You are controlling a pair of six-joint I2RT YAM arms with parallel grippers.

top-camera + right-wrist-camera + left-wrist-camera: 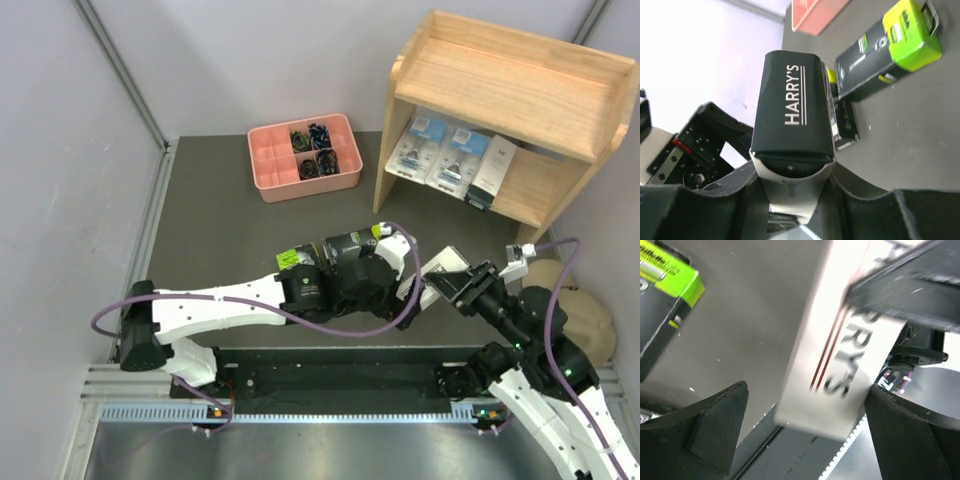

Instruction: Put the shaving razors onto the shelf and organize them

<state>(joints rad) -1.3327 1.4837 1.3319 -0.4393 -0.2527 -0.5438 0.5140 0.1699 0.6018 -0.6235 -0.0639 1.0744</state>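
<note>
Handover seemed to be the step in hand: a slim box [440, 265] hung in the air between the two arms, above the near part of the bench [220, 220] and well apart from the shelf [500, 90]. The right end effector [457, 284] was clenched on one end of it. Its wrist view showed the fingers [730, 200] pressed against both sides of the box, with the lettered face running out ahead of them. The left end effector [405, 290] stood released, its jaws wide. In its own view the box passed between the two pads [715, 425] with a clear gap on one side; whether the other pad brushed it could not be told. It looked to carry none of the weight. The arrangement made sense, since the shelf stood on the right arm's side, a poor reach for the left arm. On the lower tier two blister packs [435, 155] lay side by side with a white box [495, 170] just beside them. Bare wood at the end of that row was probably where the held box belonged, next to its twin. Two black boxes [350, 245] with lime-green ends lay on the bench, partly under the left arm, not yet shelved. The pink tray [262, 165] sat farther back, apart from all this.
</note>
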